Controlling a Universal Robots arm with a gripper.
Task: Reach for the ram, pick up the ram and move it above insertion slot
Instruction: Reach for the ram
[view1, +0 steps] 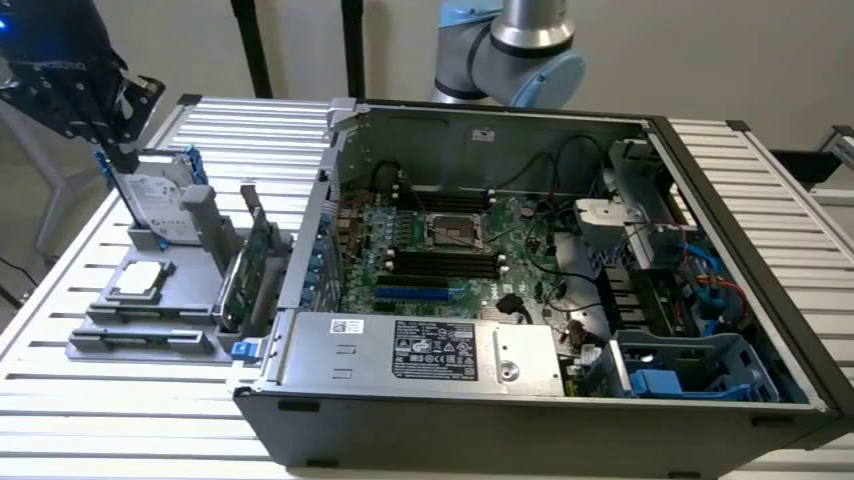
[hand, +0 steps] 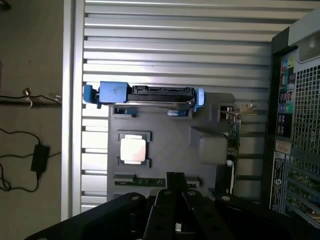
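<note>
**Gripper over the parts fixture; ram seated in its holder**

Item 1, nearest: gripper (hand: 175, 180), dark, hanging over the grey fixture (hand: 165, 135). The pincer is clenched, and we see nothing carried in it.

Item 2: the ram (hand: 144, 182), a thin green strip lying in the fixture's slot well below the gripper tip, not yet lifted.

Item 3: square chip (hand: 133, 149), in its recess, one slot further on.

Item 4: hard drive (hand: 150, 94) with blue rails, at the fixture's far edge.

Item 5: expansion card (hand: 232, 135), standing on edge between the fixture and the computer case (hand: 295, 125).

Handling note: we judge the reach goes best centred on the stick's length, closing across its thin faces. A straight lift should then keep it from binding in the slot or brushing the chip.

Surface: slatted aluminium table (hand: 175, 45).

Room: beyond the table's edge, a plain floor with a black cable and adapter (hand: 39, 156). In the exterior view, a pale wall stands behind the arm (view1: 514, 45).
</note>
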